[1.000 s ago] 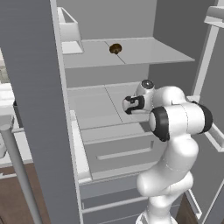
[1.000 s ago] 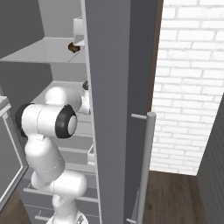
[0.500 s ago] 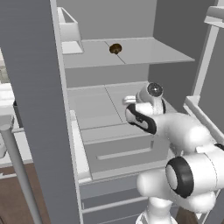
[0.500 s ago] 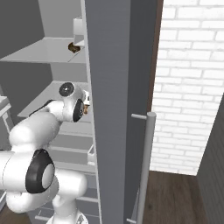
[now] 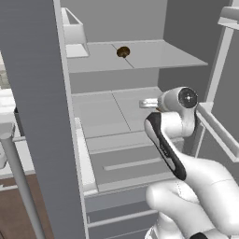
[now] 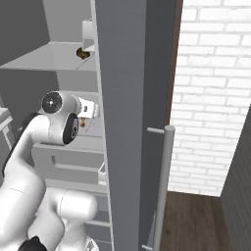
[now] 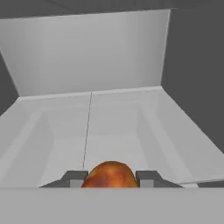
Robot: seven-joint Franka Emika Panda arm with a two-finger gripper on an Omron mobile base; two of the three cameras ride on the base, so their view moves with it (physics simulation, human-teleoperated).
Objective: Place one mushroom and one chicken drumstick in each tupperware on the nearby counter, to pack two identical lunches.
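Gripper: jaws closed on chicken drumstick, held over the fridge's mid shelf. Arm has swung and pulled back vs. a sec ago, so item is likely coming out, tupperware next. Drumstick's rounded end faces cam; long axis can't tell. Mushroom: upper shelf, further back.

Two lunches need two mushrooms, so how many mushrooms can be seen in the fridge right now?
1. A single brown mushroom sits on the upper shelf, above the claw, which is shut on a chicken drumstick. More may be hidden behind the door or arm.
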